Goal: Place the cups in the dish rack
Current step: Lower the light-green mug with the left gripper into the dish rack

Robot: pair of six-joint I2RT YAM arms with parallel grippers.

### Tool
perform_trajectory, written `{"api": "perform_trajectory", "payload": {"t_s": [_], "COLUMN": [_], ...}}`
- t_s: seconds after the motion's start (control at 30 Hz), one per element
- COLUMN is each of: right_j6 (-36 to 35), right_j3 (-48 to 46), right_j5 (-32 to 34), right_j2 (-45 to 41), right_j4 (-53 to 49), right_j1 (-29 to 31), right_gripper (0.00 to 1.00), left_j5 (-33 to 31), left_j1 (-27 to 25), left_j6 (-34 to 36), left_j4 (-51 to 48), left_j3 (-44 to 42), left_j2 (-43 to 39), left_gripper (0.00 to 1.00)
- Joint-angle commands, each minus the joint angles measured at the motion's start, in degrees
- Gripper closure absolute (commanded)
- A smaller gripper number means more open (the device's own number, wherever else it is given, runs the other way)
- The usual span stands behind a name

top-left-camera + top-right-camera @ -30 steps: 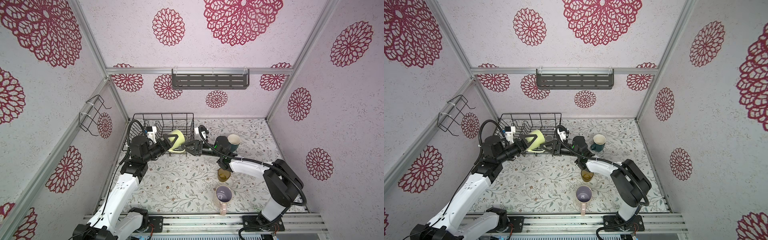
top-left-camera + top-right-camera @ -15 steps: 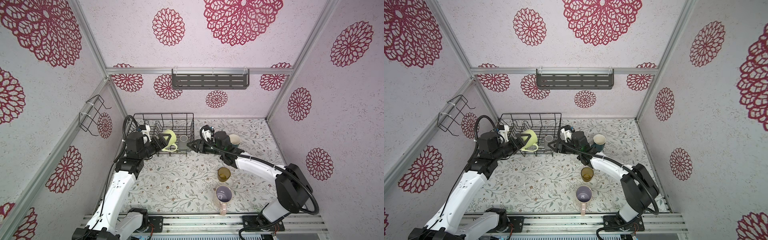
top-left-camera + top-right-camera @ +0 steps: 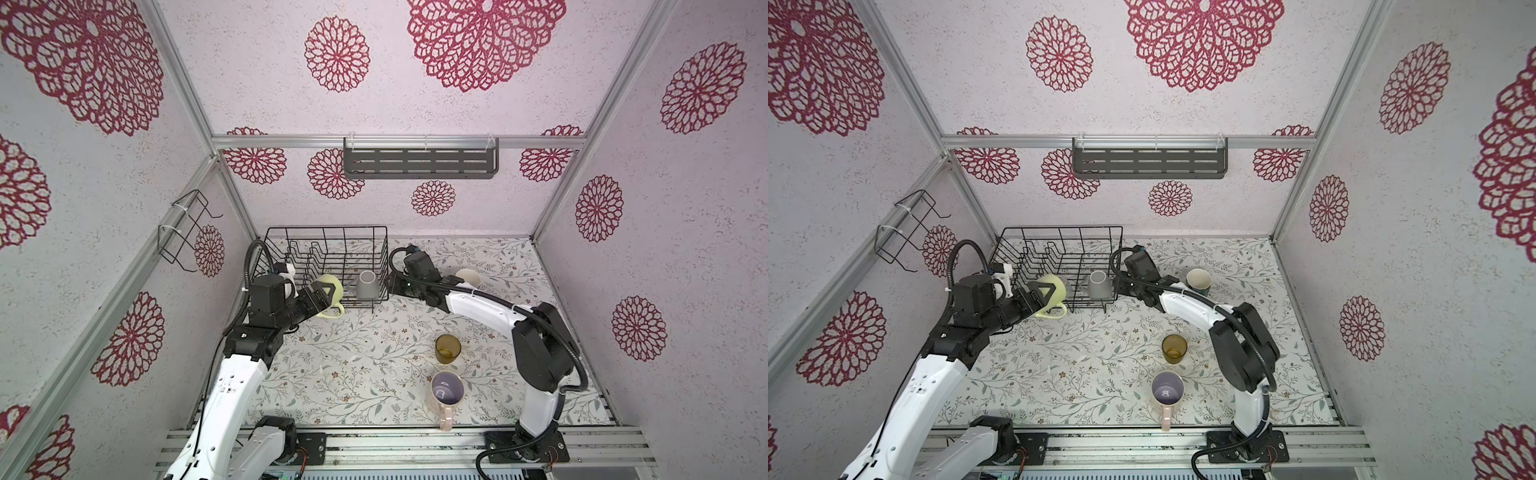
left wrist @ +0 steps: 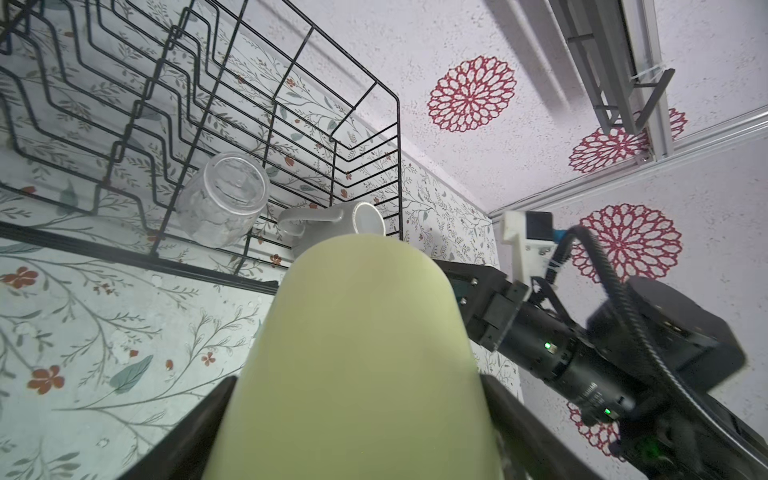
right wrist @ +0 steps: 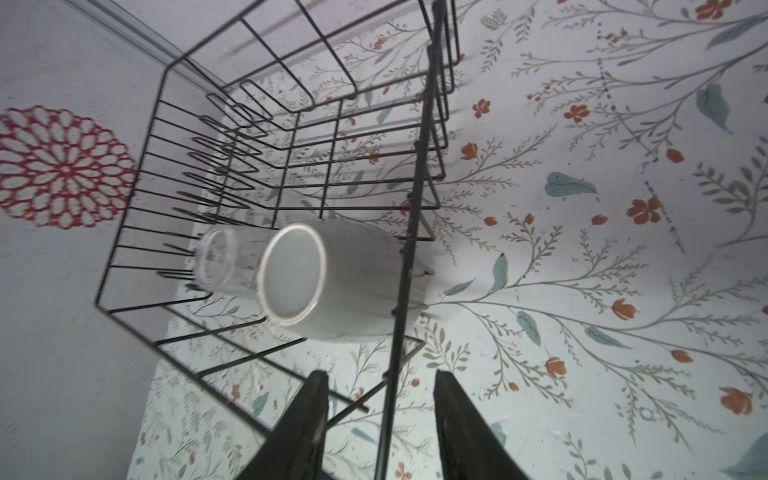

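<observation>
Base: Left side?

Op: My left gripper (image 3: 1044, 291) is clamped on the yellow-green mug (image 4: 365, 353) at the near-left edge of the dish rack (image 3: 332, 227). In the rack I see the clear glass (image 4: 224, 199), with the grey mug (image 3: 368, 284) bottom up beside it.

Base: Right?

Op: My right gripper (image 5: 380, 376) sits at the rack's right wall, jaws apart, empty. The teal mug (image 3: 1198, 280) is behind that arm. The amber tumbler (image 3: 448, 348) and pink mug (image 3: 446, 390) stand on the table (image 3: 353, 374).

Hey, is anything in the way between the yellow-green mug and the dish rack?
Nothing but the dish rack's front wall, right at the yellow-green mug. Just inside, the clear glass and grey mug take the front right; the rest looks free.
</observation>
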Motion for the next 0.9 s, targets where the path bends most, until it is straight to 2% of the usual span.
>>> {"api": "perform_trajectory", "payload": {"t_s": [0.0, 0.1, 0.3, 0.43, 0.6, 0.63, 0.87], "right_j6": [1.01, 0.31, -1.81, -1.9, -3.09, -3.68, -4.97], "right_j3": [4.67, 6.91, 9.79, 7.03, -0.25, -1.9, -9.22], "right_j5": [2.45, 4.06, 8.4, 11.51, 14.29, 14.37, 10.05], "right_j2": [1.78, 4.3, 5.99, 1.55, -5.41, -6.57, -10.3], "right_j4": [-1.93, -3.31, -9.61, -11.19, -8.99, -8.47, -6.59], "right_j1": [0.22, 0.5, 1.12, 1.21, 1.04, 0.99, 0.38], "right_gripper": [0.59, 0.65, 0.85, 0.88, 0.97, 1.0, 1.0], "left_j5": [-1.74, -2.64, -4.91, -5.39, -3.98, -3.05, -3.94], "left_j1": [0.46, 0.46, 0.63, 0.64, 0.55, 0.47, -1.66], "left_j6": [2.51, 3.47, 6.01, 8.55, 11.41, 11.84, 15.35], "left_j4": [0.25, -1.46, -2.93, -4.76, -4.74, -4.67, -5.95], "left_j3": [0.96, 1.25, 2.4, 5.65, 10.49, 11.76, 19.9], "left_j2": [-2.48, -3.35, -3.37, -0.01, 5.37, 6.77, 16.48], "left_gripper": [0.33, 0.33, 0.33, 0.33, 0.38, 0.39, 0.42]}}
